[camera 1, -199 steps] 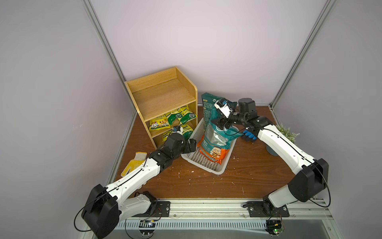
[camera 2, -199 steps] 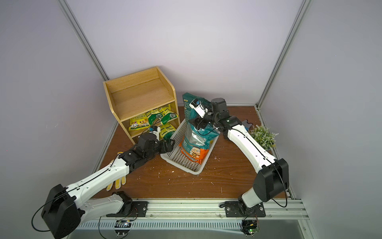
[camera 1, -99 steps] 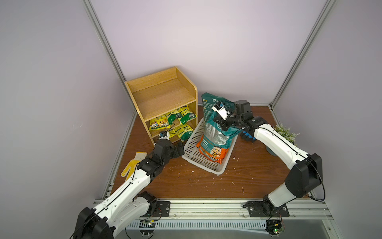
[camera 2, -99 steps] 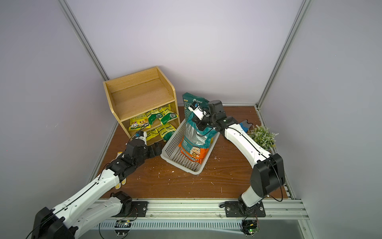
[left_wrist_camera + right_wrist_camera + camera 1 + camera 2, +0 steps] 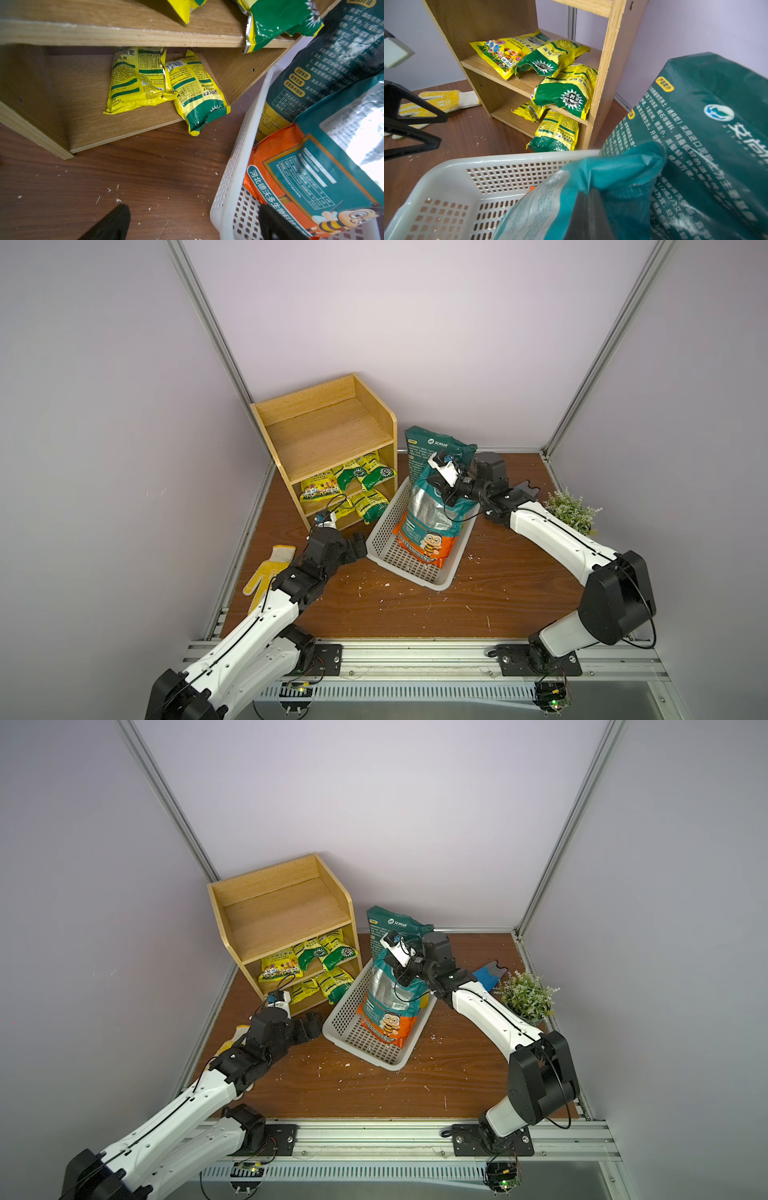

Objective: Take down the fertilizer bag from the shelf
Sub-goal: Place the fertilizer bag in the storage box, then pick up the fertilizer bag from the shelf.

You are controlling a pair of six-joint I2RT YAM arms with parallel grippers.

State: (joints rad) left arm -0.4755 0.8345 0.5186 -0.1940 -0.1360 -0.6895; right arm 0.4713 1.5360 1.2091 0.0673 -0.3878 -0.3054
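**Left tool spread wide before the shelf's bottom tier; right tool pinched on a big bag in the basket.**

We see the shelf [image 5: 328,435] at the back left of the tabletop, its top tier bare. The white basket [image 5: 388,526] stands just beside it, holding a teal-and-orange bag [image 5: 428,526] that leans on a dark green bag [image 5: 432,445]. Three middle-tier fertilizer bags [image 5: 345,481] lie inside the shelf. Below them are two bottom-tier fertilizer bags [image 5: 145,83], long axes running front to back, one poking out over the board's front edge. That overhanging end points toward our left tool [image 5: 358,546], which hovers low beside the basket's corner, jaws wide and empty. We judge this the nearer arm. Our right tool [image 5: 449,501] is clamped on the teal-and-orange bag's top fold, with the basket between it and the shelf.
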